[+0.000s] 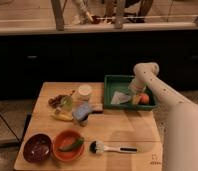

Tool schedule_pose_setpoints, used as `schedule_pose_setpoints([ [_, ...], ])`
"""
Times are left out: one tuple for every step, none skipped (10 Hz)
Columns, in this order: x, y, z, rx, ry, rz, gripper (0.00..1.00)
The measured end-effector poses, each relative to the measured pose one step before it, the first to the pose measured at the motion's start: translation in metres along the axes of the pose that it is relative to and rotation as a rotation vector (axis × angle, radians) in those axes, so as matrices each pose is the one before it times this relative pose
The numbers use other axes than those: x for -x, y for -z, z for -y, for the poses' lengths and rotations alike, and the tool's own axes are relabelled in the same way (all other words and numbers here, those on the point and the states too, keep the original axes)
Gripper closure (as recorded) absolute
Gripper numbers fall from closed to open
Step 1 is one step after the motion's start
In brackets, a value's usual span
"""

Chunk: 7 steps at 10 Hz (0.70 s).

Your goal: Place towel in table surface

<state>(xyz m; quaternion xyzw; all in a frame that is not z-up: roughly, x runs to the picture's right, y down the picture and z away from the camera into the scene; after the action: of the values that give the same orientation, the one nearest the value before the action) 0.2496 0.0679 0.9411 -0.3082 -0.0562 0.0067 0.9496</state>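
The towel [120, 98], a small pale folded cloth, lies flat in the left half of the green tray [113, 80] at the table's back right. My gripper [134, 93] reaches down into the tray from the white arm [157, 90], just right of the towel and close to it. I cannot tell if it touches the cloth. The light-brown wooden table surface [122, 125] stretches in front of the tray, with a small dark logo [153, 161] at its near right corner.
An orange-red fruit [143, 98] sits in the tray by the gripper. On the table are a blue-grey sponge [82, 112], a white cup [84, 91], grapes [55, 100], a banana [62, 117], a dark bowl [37, 148], an orange bowl [68, 145] and a dish brush [112, 148].
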Motion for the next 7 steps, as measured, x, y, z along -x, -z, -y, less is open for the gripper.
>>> schedule_pose_setpoints([
  [-0.00066, -0.00139, -0.00067, 0.00292, -0.00162, 0.00005, 0.20],
  [-0.00045, -0.00114, -0.00068, 0.00321, -0.00069, -0.00089, 0.20],
  [0.00023, -0.00146, -0.00145, 0.00427, -0.00112, -0.00053, 0.20],
  [0.00002, -0.00052, -0.00057, 0.00172, -0.00148, -0.00046, 0.20],
  [-0.00105, -0.00153, -0.00108, 0.00447, -0.00254, -0.00159, 0.20],
  [-0.00063, -0.00095, -0.00060, 0.00369, -0.00175, -0.00042, 0.20],
  [-0.00058, -0.00036, -0.00048, 0.00310, -0.00121, -0.00080, 0.20],
])
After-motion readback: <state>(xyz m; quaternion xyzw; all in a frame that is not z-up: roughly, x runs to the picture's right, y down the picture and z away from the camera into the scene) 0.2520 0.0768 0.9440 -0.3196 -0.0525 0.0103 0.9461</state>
